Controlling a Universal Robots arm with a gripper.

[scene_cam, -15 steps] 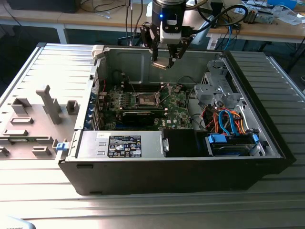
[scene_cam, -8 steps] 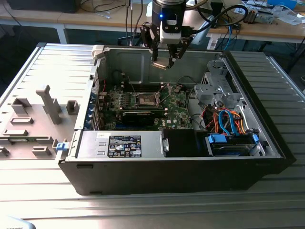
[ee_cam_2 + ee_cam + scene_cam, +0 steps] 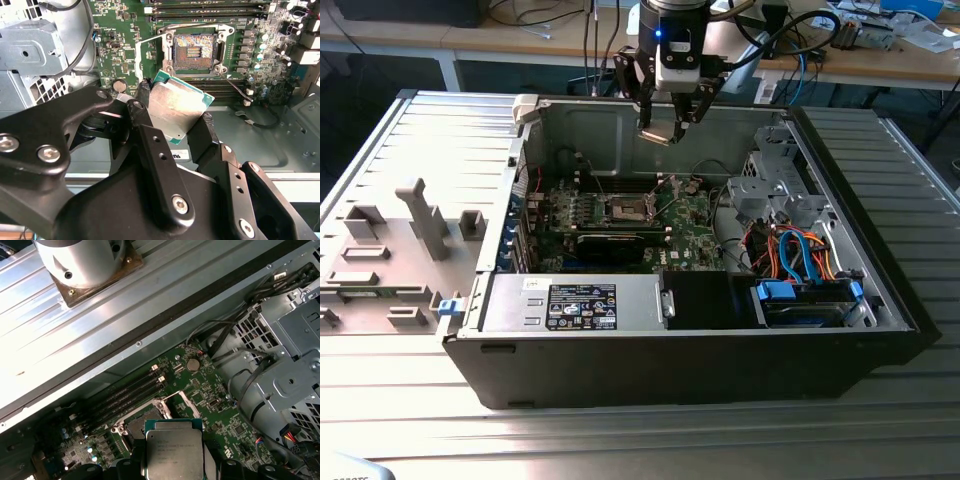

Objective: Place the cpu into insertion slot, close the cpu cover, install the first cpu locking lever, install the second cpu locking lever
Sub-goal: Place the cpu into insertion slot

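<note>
My gripper (image 3: 666,120) hangs over the open computer case, shut on the cpu (image 3: 660,132), a small flat square chip with a silvery top. In the second wrist view the black fingers (image 3: 144,106) clamp two opposite edges of the cpu (image 3: 177,107), which is slightly tilted. The insertion slot (image 3: 192,49) lies bare on the green motherboard (image 3: 120,30), some way below and beyond the chip, its dark centre exposed. In the exterior view the insertion slot (image 3: 628,208) sits lower than the gripper. In the first wrist view the cpu cover (image 3: 176,399) stands raised beside the insertion slot (image 3: 136,427).
Long memory slots (image 3: 210,7) run beside the socket. A black expansion card (image 3: 610,243) and a labelled power supply (image 3: 580,303) lie nearer the case front. A grey drive cage (image 3: 770,190) with blue and orange cables (image 3: 800,250) fills the exterior view's right. A grey tray with upright holders lies to the left.
</note>
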